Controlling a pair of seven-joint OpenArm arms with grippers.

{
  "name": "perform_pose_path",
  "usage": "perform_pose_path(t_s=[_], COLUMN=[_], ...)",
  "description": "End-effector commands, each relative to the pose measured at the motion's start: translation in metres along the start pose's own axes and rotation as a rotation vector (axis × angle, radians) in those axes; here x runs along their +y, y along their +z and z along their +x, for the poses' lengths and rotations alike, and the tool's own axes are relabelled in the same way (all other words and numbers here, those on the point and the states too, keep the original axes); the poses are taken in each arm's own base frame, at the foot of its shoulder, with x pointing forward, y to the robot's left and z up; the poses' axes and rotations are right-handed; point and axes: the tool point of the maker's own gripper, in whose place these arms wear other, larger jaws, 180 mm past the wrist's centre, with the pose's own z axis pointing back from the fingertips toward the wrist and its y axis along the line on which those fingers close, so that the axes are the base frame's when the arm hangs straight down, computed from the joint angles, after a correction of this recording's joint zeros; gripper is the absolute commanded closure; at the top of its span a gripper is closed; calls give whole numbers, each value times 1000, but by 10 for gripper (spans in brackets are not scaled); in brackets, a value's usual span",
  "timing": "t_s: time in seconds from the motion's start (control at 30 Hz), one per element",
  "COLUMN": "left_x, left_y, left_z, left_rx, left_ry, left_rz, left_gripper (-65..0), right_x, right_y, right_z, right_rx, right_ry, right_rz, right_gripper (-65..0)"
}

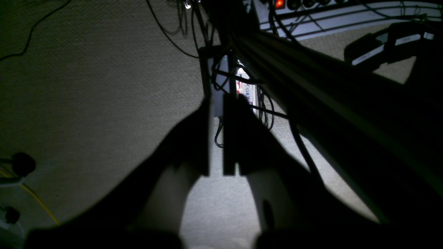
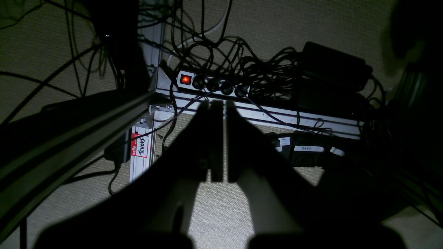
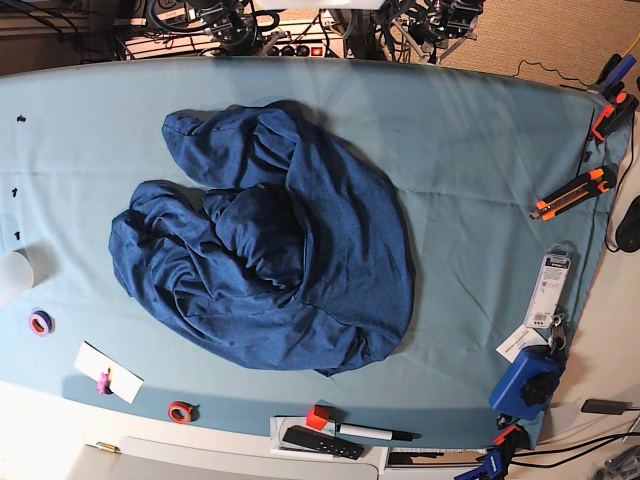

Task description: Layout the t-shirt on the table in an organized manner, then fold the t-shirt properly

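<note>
1. The table (image 3: 480, 150), draped in light teal cloth, fills nearly the whole base view; a strip of cables and rig hardware runs along the top edge of the frame.
2. The t-shirt (image 3: 290, 270) lies left of centre as a crumpled navy heap, folds piled on one another. No sleeve or hem is spread flat, so laying out is judged not yet begun.
3. Small tools sit along the margins: an orange-and-black utility knife (image 3: 570, 192) at right, a red tape roll (image 3: 180, 410) and a black marker (image 3: 375, 433) at the bottom edge. They lie apart from the garment, leaving the centre free for spreading.
4. The left gripper (image 1: 221, 135) points at carpeted floor and cables, jaws almost together, gripping nothing.
5. The right gripper (image 2: 224, 138) likewise hangs over a power strip (image 2: 211, 84), jaws closed and empty; both arms appear parked behind the table.
</note>
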Motion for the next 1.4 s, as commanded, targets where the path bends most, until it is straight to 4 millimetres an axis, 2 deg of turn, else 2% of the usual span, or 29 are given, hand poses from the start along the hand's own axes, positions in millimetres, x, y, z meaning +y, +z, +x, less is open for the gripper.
perform_pose_path(t_s=[0.0, 0.7, 0.97, 1.13, 1.37], left_x=[0, -1, -1, -3, 6], left_y=[0, 1, 2, 9, 40], left_z=[4, -5, -9, -20, -35], left_rx=[-13, -7, 2, -19, -96], left_ry=[-6, -3, -2, -7, 4], left_rz=[-5, -7, -7, -8, 1], left_gripper=[-35, -35, -35, -34, -34], right_x=[-4, -5, -7, -24, -73], right_y=[0, 0, 1, 10, 45], right_z=[8, 26, 22, 7, -22], right_rx=[-30, -107, -101, -99, -115], right_ry=[1, 3, 5, 33, 125], right_rz=[-4, -9, -20, -84, -146], right_gripper=[-14, -14, -14, -14, -14])
